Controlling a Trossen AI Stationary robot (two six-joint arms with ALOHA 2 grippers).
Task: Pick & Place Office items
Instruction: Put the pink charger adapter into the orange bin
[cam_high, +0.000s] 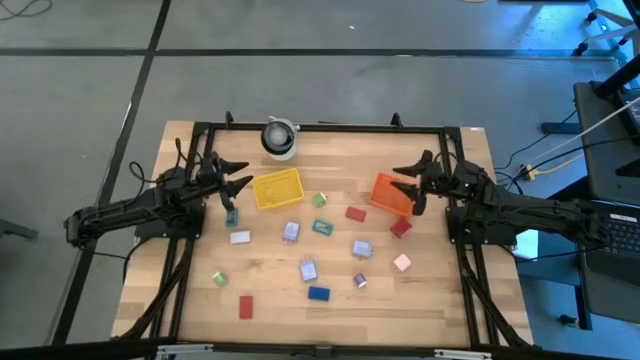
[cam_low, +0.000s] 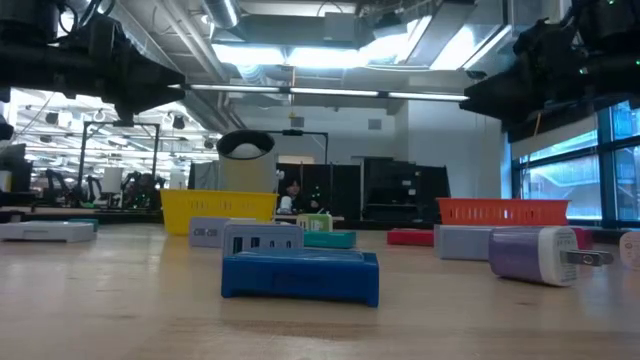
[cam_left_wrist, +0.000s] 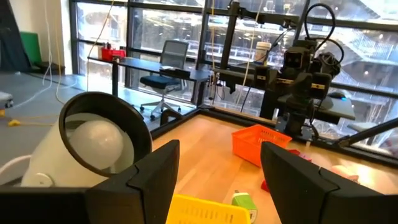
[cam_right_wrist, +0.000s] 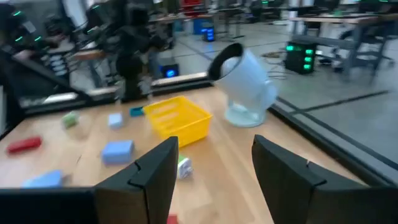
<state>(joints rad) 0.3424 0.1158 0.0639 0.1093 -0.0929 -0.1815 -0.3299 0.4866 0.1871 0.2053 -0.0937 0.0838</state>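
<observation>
Small office items lie flat and scattered on the wooden table: a red block (cam_high: 246, 306), a blue block (cam_high: 318, 293), a lavender one (cam_high: 291, 231), a teal one (cam_high: 322, 227), a red one (cam_high: 355, 213) and a pink one (cam_high: 401, 263) among them. My left gripper (cam_high: 238, 186) hovers open above the table's left side, beside the yellow basket (cam_high: 277, 188). My right gripper (cam_high: 405, 185) hovers open over the orange basket (cam_high: 391, 193). In each wrist view the gap between the fingers is empty, left gripper (cam_left_wrist: 219, 174), right gripper (cam_right_wrist: 214, 165).
A white lamp-like device (cam_high: 280, 138) stands at the table's far edge between the arms. The yellow basket sits left of centre and the orange basket right of centre, both toward the far side. The black frame rails (cam_high: 320, 127) border the table.
</observation>
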